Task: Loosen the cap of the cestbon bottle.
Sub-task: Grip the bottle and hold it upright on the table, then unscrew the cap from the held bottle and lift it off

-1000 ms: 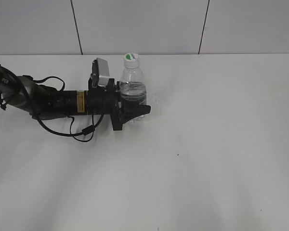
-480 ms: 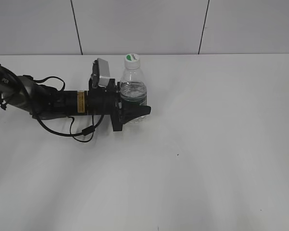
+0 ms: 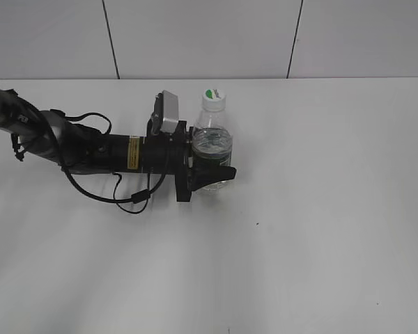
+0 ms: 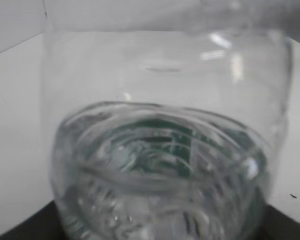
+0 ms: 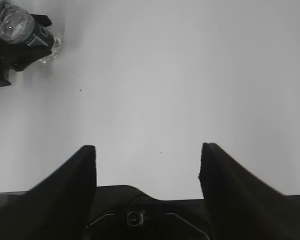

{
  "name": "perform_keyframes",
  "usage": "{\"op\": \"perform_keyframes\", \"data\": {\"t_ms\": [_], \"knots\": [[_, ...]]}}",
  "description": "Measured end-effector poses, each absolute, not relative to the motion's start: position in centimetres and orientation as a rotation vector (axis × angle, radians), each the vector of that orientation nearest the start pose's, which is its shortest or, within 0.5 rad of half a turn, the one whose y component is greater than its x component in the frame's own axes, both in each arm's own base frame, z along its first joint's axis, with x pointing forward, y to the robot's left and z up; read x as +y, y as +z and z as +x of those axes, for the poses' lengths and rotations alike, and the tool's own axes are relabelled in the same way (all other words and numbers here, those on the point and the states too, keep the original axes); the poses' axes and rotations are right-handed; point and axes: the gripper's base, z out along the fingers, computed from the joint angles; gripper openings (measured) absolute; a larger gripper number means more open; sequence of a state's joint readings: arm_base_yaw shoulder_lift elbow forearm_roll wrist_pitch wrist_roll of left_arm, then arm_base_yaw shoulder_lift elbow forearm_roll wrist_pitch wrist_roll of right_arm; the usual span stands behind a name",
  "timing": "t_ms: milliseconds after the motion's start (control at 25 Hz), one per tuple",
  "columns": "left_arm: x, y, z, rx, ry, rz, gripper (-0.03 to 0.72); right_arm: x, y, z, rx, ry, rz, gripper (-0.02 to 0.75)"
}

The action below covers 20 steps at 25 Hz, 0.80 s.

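Note:
The cestbon bottle [image 3: 212, 142] stands upright on the white table, clear plastic with a dark green label band low down. Its white cap [image 3: 213, 97] with a green mark sits on top. My left gripper [image 3: 210, 174] reaches in from the left and is shut on the bottle's lower body, black fingers on both sides. In the left wrist view the bottle [image 4: 165, 150] fills the frame and hides most of the fingers. My right gripper [image 5: 147, 155] is open and empty over bare table, far from the bottle [image 5: 20, 25], which shows at that view's top left.
The white table [image 3: 299, 229] spreads to the right and front of the bottle. A grey panelled wall [image 3: 209, 35] stands behind its far edge. The left arm and its looped cable [image 3: 118, 188] lie along the table's left side.
My left gripper has moved to the right and slightly toward the front with the bottle in its grip. The bottle stays upright.

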State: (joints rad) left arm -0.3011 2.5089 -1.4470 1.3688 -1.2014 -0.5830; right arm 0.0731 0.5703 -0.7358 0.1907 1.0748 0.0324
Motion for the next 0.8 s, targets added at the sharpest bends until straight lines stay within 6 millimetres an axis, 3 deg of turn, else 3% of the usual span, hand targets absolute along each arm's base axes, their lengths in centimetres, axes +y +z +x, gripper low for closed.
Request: {"op": "perform_keyframes", "data": {"t_ms": [400, 560, 800], "knots": [[-22.3, 4.6, 39.1, 1.363, -1.076, 1.329, 0.404, 4.3, 34.1, 19.6, 2.696, 0.516, 0.075, 0.498], [-22.8, 4.6, 38.7, 1.355, -1.085, 1.340, 0.404, 4.9, 34.4, 23.3, 2.746, 0.567, 0.091, 0.500], [-23.0, 4.5, 38.5, 1.348, -1.092, 1.358, 0.404, 5.3, 34.9, 27.3, 2.731, 0.577, 0.112, 0.500]]}}
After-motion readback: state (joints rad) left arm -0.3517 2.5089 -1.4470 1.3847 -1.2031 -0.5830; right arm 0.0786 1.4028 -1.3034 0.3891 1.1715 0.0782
